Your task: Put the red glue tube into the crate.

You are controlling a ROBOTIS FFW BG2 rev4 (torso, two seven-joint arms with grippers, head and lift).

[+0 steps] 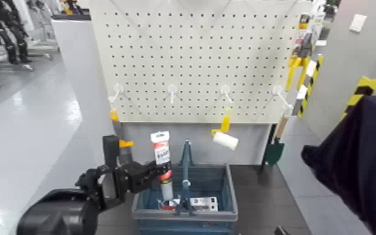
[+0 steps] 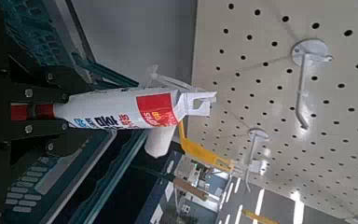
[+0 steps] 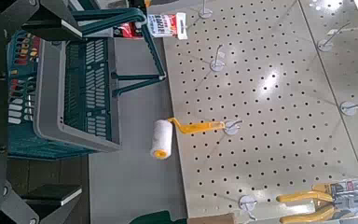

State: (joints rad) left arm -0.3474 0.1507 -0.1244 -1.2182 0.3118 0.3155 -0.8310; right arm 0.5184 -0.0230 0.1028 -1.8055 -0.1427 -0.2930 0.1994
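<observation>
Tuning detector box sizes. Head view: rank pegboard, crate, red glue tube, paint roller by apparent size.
1. Pegboard
2. Crate
3. Red glue tube, held upright in the left gripper
4. Paint roller; hard to compare with the tube in length, so 3 and 4 are uncertain.

A white pegboard (image 1: 197,56) stood upright as the backdrop, carrying white hooks (image 1: 172,92) in a row. Below its lower edge ran a plain grey panel (image 1: 190,140). To the left of the pegboard stretched a glossy pale grey floor (image 1: 22,119), catching bright overhead light. To the right of the pegboard rose a grey wall (image 1: 353,56), with a yellow-and-black striped post (image 1: 360,90) near its foot.
</observation>
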